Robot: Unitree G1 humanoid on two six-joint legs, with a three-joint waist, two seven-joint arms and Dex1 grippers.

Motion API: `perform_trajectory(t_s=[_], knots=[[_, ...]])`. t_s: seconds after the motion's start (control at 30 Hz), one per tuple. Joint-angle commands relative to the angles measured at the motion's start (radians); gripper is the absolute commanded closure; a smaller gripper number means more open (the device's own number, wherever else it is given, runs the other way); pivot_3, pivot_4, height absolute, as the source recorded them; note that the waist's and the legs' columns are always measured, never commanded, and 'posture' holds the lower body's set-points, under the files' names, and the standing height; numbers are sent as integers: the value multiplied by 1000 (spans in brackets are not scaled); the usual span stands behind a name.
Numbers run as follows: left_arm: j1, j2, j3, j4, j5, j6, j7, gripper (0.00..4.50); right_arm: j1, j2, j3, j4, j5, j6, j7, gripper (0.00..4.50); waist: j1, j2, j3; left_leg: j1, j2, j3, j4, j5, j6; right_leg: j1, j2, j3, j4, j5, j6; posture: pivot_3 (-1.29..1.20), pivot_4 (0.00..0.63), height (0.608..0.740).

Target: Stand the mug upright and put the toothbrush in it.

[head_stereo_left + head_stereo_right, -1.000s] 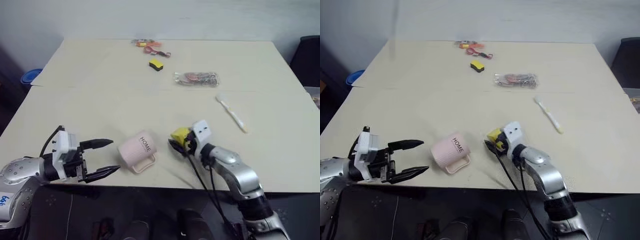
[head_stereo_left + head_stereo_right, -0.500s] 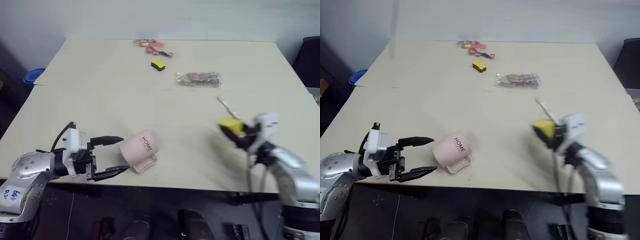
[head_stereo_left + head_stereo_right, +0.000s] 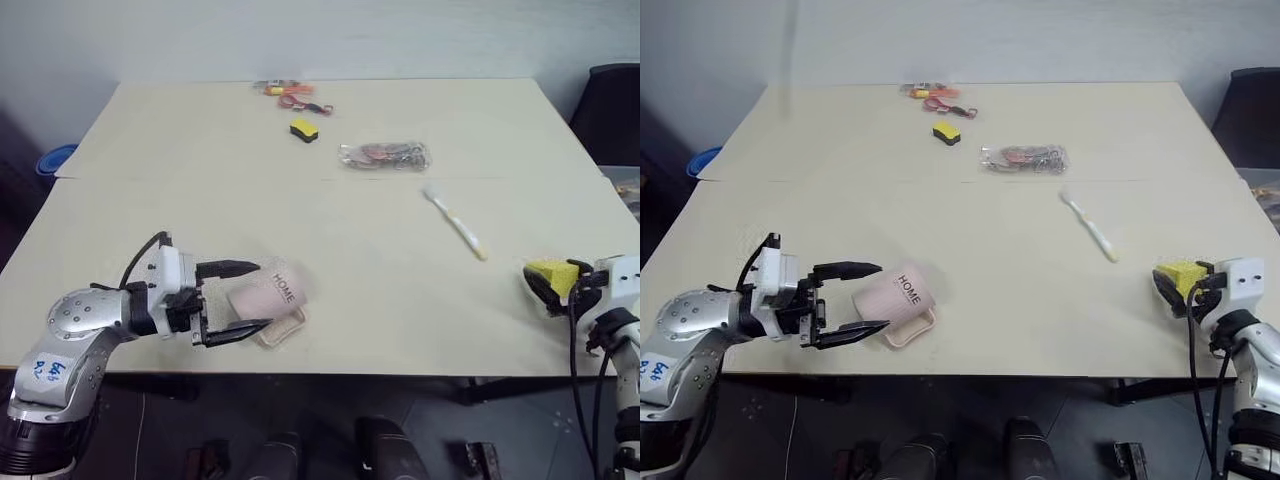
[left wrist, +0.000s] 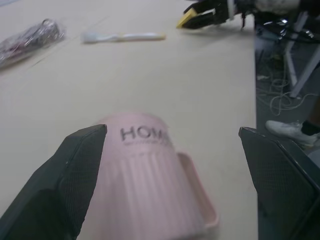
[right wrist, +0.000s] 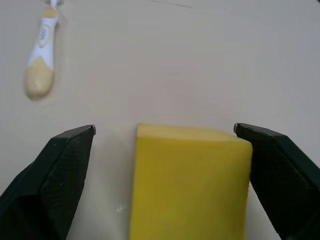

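Ceramic is what the mug [image 3: 268, 299] appears to be made of, so it is judged stiff, fairly heavy, smooth and breakable if knocked over the near edge of the desk [image 3: 200, 220]. It is seen lying on its side close to that edge, handle toward the edge. The left gripper [image 3: 238, 298] is spread wide around its ribbed body with nothing clamped yet; the body is judged the safest place to be gripped. Further right and further back, the toothbrush [image 3: 452, 222] is laid flat, well apart from the mug; it is judged light, slim, stiff and best pinched at mid-handle. At the back, a yellow block [image 3: 303, 128], a clear bag [image 3: 385, 155] and some orange bits [image 3: 287, 93] are left out of the way. At the far right, the right gripper [image 5: 165, 165] is opened wide, with a yellow sponge [image 5: 190, 180] between its jaws, unpinched.
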Motion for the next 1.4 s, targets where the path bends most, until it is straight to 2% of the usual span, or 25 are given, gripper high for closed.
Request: perform_trajectory(t_s=[0.03, 0.1, 0.2, 0.3, 0.4, 0.53, 0.67, 0.87, 0.97, 1.0, 1.03, 1.27, 1.4], knots=[[21, 81, 82, 4, 12, 12, -28, 0, 98, -18, -39, -297, 98, 2, 81, 11, 1, 0, 0, 0, 0, 0, 0, 0, 0, 0, 0, 0, 0, 0, 0, 0, 150, 740], [80, 160, 141, -32, -28, 98, -68, 0, 188, -20, -5, -462, 146, -17, 183, 11, 1, 0, 0, -1, 1, 0, -1, 0, 0, -1, 0, 0, 0, 0, 0, 0, 150, 740], [140, 236, 209, -108, -82, 239, -49, 0, 293, -1, 52, -602, 190, -86, 335, 11, 0, 0, 1, -1, 1, -1, -3, 0, 0, -1, 1, 0, -2, 0, 0, 0, 150, 740], [165, 251, 245, -219, -165, 342, -17, 0, 371, 14, 105, -647, 199, -150, 446, 11, 4, -1, 1, 1, 1, -1, -1, -1, 1, 4, 1, 0, -4, 0, 0, 0, 150, 740], [170, 241, 203, -331, -199, 419, 54, 0, 403, 13, 118, -622, 218, -129, 476, 11, 24, -1, 1, 2, 0, -2, 0, -2, 2, 5, 0, 0, -4, 0, 1, 0, 150, 740], [126, 190, 32, -410, -169, 472, 166, 0, 429, 13, 120, -575, 190, -181, 517, 11, 29, -1, 1, 2, 0, -2, 0, -2, 2, 5, -1, 0, -4, 0, 1, 0, 150, 740], [32, 118, -157, -411, -53, 505, 298, 0, 436, 18, 117, -569, 182, -195, 499, 11, 28, -1, 1, 2, 0, -2, 0, -2, 2, 5, 0, 0, -3, 0, 1, 0, 150, 740], [-84, 89, -418, -344, 171, 566, 423, 0, 449, 38, 138, -641, 196, -156, 446, 11, 25, -1, 1, 2, 0, -2, 0, -1, 1, 4, 0, 0, -3, 0, 1, 0, 150, 740], [-156, 73, -478, -280, 238, 563, 428, 0, 453, 54, 151, -679, 199, -138, 416, 11, 27, -1, 1, 2, 0, -2, 0, -1, 1, 4, 0, 0, -2, 0, 1, 0, 150, 740], [-184, 61, -485, -254, 251, 561, 429, 389, 453, 58, 155, -688, 198, -134, 408, 0, 28, -1, 1, 2, 0, -2, 0, -1, 1, 4, 0, 0, -2, 0, 1, 0, 150, 740], [-207, 58, -493, -235, 260, 559, 417, 521, 454, 62, 159, -695, 196, -132, 401, 0, 31, -1, 1, 2, 0, -2, 1, -1, 1, 4, 0, 0, -2, 0, 1, 0, 150, 740], [-291, 73, -507, -145, 288, 501, 299, 2661, 465, 84, 164, -714, 179, -136, 361, 0, 36, -1, 1, 2, 0, -2, 1, -1, 1, 4, 0, -1, -2, 0, 1, 0, 150, 740], [-337, 25, -483, -53, 260, 357, 186, 3961, 479, 98, 155, -727, 175, -139, 326, 0, 38, -1, 1, 2, 0, -2, 1, -1, 1, 4, 0, -1, -2, 0, 1, 0, 150, 740]])
